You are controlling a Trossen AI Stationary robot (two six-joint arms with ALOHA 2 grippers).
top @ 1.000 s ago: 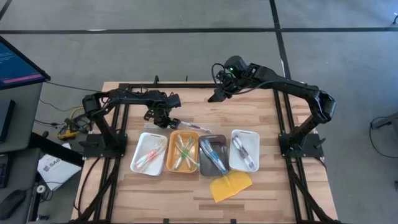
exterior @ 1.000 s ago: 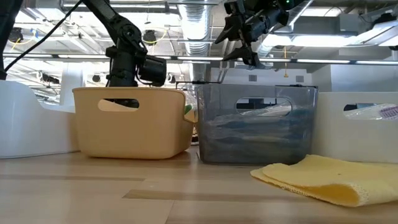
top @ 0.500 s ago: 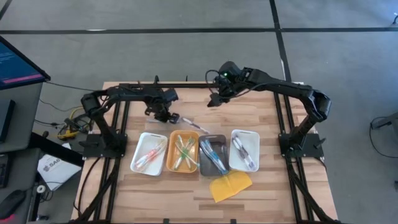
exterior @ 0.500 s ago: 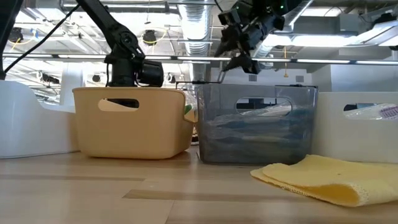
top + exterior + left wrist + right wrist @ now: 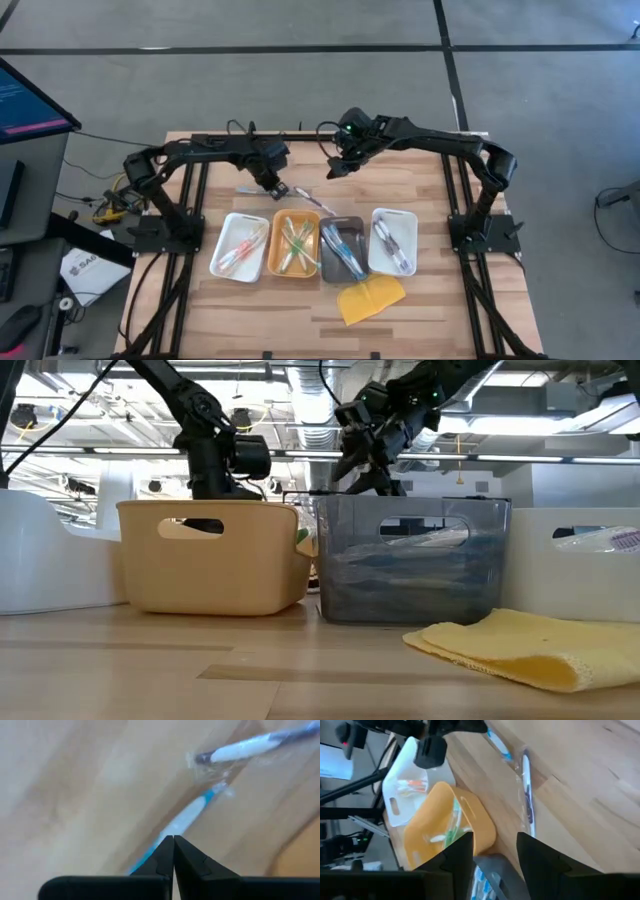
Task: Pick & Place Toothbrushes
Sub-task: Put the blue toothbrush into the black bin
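From above, the left gripper [image 5: 276, 186] sits low over two loose toothbrushes [image 5: 305, 199] behind the orange tray [image 5: 295, 243]; the right gripper [image 5: 333, 166] hovers nearby, jaws parted (empty). Left wrist view: jaws closed, empty, above the blue-and-white toothbrush [image 5: 182, 820].

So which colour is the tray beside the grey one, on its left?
Orange tray; the high view shows it best.
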